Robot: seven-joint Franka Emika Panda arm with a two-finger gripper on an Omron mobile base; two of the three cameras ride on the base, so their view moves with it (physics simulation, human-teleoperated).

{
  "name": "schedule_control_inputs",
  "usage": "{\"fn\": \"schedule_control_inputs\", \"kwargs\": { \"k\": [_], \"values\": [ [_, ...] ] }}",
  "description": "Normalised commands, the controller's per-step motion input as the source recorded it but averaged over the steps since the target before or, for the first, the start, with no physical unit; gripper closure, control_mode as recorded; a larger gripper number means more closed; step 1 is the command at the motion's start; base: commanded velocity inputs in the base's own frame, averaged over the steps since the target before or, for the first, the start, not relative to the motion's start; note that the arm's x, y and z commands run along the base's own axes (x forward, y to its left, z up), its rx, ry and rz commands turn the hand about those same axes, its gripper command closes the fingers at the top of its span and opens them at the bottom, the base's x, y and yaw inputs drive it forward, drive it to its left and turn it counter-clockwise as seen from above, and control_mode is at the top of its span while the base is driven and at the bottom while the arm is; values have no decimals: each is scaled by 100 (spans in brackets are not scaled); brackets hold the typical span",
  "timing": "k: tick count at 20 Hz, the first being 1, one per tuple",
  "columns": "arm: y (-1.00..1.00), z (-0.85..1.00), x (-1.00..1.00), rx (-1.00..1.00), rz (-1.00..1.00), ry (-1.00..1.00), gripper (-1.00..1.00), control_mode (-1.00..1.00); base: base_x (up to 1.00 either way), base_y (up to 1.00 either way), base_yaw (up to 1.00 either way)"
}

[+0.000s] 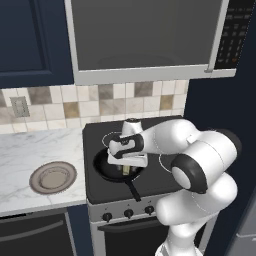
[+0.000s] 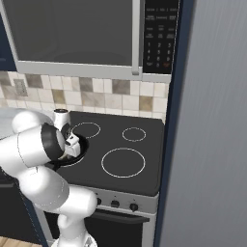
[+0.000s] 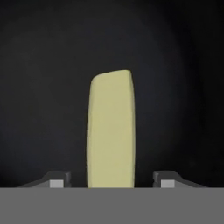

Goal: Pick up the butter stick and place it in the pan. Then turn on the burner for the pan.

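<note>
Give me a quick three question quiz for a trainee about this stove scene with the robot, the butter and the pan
1. True or false: the butter stick is clamped tight between the gripper fingertips.
2. Multiple choice: the pan sits on A) the marble counter, B) the stove's front left burner, C) the grey-brown plate.
3. Short answer: which task step is not yet done?

Key
1. False. In the hand view the fingertips stand apart from the butter stick, with dark gaps on both sides.
2. B.
3. Turning on the pan's burner; the stove knobs sit below the pan, away from the gripper.
</note>
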Motion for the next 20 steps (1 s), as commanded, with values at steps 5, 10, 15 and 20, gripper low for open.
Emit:
{"fn": "schedule_control_inputs", "kwargs": {
  "k": [5,10,15,20],
  "values": [
    [0,1,-1,0,0,0,-100,-100,0,0,0],
    [0,14,-4,0,0,-3,-100,-100,0,0,0],
    [0,33,-12,0,0,-12,-100,-100,0,0,0],
    [1,52,-23,0,0,-7,-100,-100,0,0,0]
  ]
}}
